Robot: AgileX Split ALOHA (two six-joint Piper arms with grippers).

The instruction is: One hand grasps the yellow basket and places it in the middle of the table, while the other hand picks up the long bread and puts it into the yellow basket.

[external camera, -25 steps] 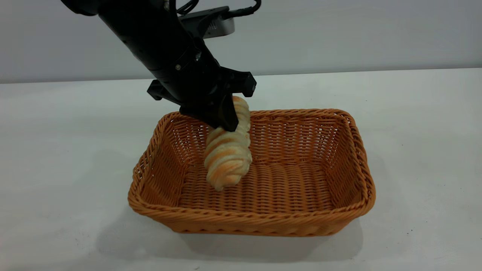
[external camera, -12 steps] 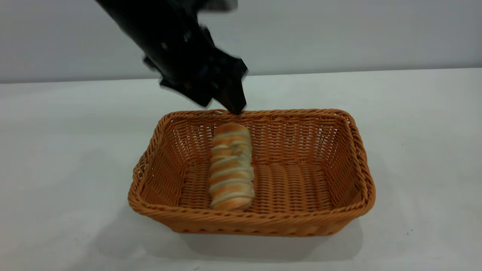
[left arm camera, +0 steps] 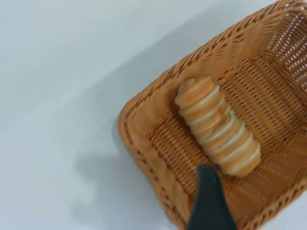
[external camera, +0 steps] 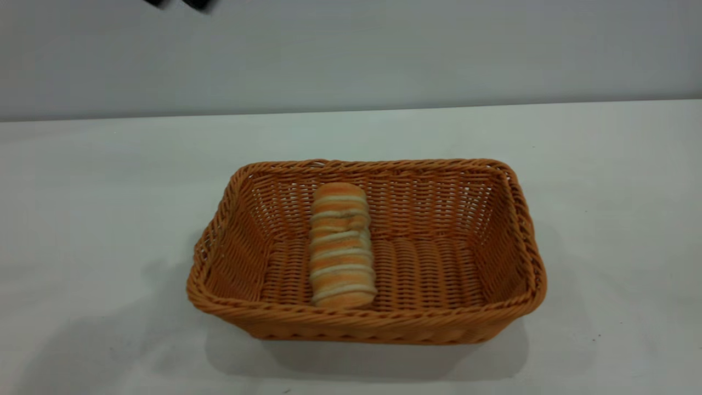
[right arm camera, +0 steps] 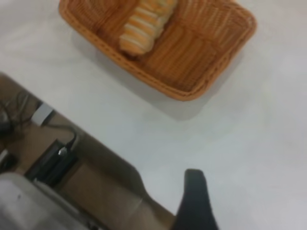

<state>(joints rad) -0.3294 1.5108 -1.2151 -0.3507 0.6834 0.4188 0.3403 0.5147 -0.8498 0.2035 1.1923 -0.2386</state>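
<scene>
The yellow basket [external camera: 373, 323] stands on the white table [external camera: 93, 181] near its middle. The long bread [external camera: 341, 247] lies flat inside it, left of the basket's centre, pointing from the front wall to the back wall. It also shows in the left wrist view [left arm camera: 218, 127] and in the right wrist view [right arm camera: 141, 26]. My left gripper [left arm camera: 216, 203] is open and empty, high above the basket's near-left part [left arm camera: 144, 139]; only a dark bit of it [external camera: 189, 3] shows at the exterior view's top edge. My right gripper [right arm camera: 194, 201] is far from the basket [right arm camera: 192, 72], above the table's edge.
Past the table's edge, the right wrist view shows a brown floor with cables and a dark power strip [right arm camera: 53, 160]. A grey wall [external camera: 439, 49] runs behind the table. Bare white tabletop lies on all sides of the basket.
The left gripper let go of the bread, which dropped and now lies flat in the basket. The left arm then rose up and to the left, almost out of the exterior view.
</scene>
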